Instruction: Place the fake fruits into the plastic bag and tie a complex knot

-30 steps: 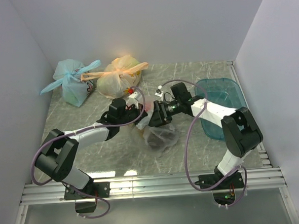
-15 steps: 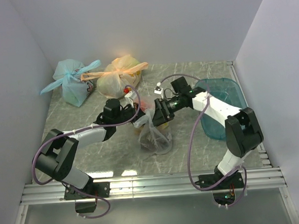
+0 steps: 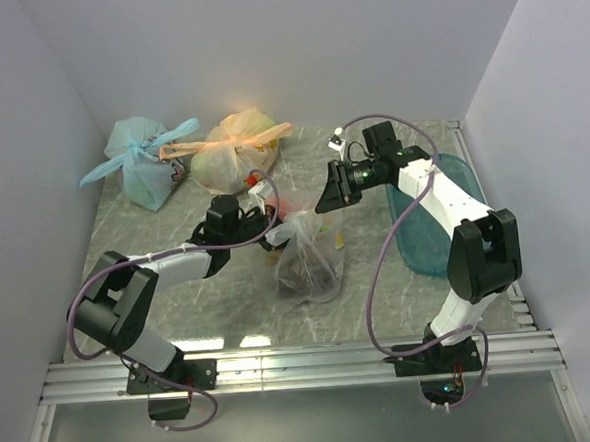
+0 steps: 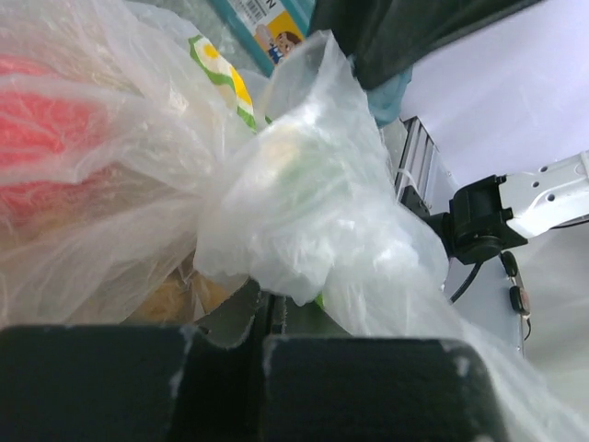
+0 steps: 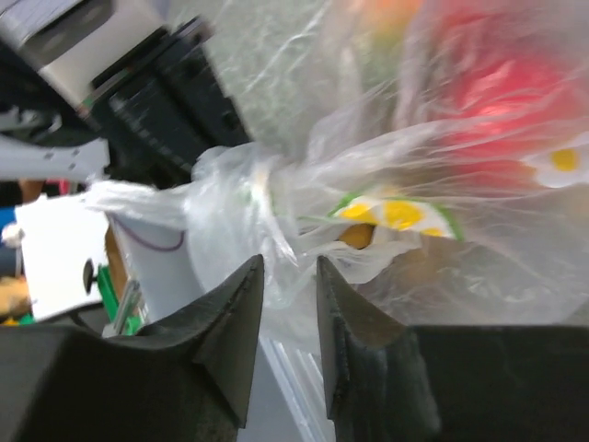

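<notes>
1. The plastic bag (image 3: 305, 260) stands on the grey, marble-patterned desk (image 3: 380, 301) between the two arms. It is thin, clear, heavily crinkled film, bulging at the base.
2. The fake fruits (image 5: 497, 92) lie inside it. A glossy red one shows through the film, and the overhead view shows darker rounded shapes low in the bag.
3. The knot (image 5: 244, 189) is a tight, twisted lump of clear film at the bag's top, with one short end sticking out sideways.
4. The left claw (image 3: 268, 233) is closed. Its black fingers (image 4: 368, 387) meet flush, with film from the plastic bag pinched in the seam just below the knot.
5. The right claw (image 3: 326, 197) is raised beside the bag's top. Its fingers (image 5: 230, 322) are narrowly parted, with nothing between them.
6. A knotted light blue bag (image 3: 144, 170) and an orange bag (image 3: 233, 150) sit at the far left. A translucent teal tub (image 3: 437, 212) sits at the right edge.
</notes>
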`<state>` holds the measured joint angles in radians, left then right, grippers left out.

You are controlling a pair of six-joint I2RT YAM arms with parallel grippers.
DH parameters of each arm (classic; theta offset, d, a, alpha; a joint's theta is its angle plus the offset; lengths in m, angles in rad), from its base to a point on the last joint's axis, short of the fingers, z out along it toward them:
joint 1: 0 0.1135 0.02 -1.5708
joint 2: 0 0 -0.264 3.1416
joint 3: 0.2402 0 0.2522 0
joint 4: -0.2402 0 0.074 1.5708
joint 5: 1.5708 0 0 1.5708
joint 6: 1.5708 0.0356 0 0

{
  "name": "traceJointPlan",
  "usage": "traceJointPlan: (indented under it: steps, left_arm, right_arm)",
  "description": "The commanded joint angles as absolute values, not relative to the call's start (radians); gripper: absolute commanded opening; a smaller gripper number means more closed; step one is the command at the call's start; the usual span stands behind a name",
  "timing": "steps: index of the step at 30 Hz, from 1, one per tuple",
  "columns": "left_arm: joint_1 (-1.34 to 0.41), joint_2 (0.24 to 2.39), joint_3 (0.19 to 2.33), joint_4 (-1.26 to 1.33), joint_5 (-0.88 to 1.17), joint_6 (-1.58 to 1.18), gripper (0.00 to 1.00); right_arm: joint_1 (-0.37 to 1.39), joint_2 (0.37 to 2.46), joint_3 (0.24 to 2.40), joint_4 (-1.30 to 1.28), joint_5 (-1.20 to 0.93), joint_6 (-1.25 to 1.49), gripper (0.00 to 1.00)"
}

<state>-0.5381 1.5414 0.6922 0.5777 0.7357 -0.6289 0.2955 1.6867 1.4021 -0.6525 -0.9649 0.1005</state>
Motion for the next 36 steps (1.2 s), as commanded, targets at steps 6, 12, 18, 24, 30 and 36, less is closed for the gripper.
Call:
traceJointPlan:
  steps: [6,12,18,24,30,36]
  left_arm:
    - [-0.535,1.566,0.736,0.595,0.775,-0.611,0.00]
    - [-0.537,1.598,0.753,0.632,0.788,-0.633,0.00]
    - [-0.537,1.644,0.765,0.732,0.807,-0.707,0.00]
    - [-0.535,1.683,0.753,0.920,0.827,-0.850,0.00]
    - [-0.540,1.686,0.753,1.055,0.873,-0.954,0.01]
    - [-0.551,1.715,0.729,1.147,0.966,-0.985,0.01]
  right_arm:
    - [0.261,1.631,1.371,-0.482,-0.865,0.159,0.32]
    - [0.333,1.720,1.394,-0.681,-0.928,0.043,0.24]
    - [0.420,1.717,1.309,-0.713,-0.956,-0.025,0.52]
    - [0.449,1.752,1.276,-0.473,-1.080,0.185,0.75]
    - [0.479,1.861,1.351,-0.304,-1.134,0.360,0.75]
    - [0.482,1.839,1.364,-0.139,-1.196,0.474,0.75]
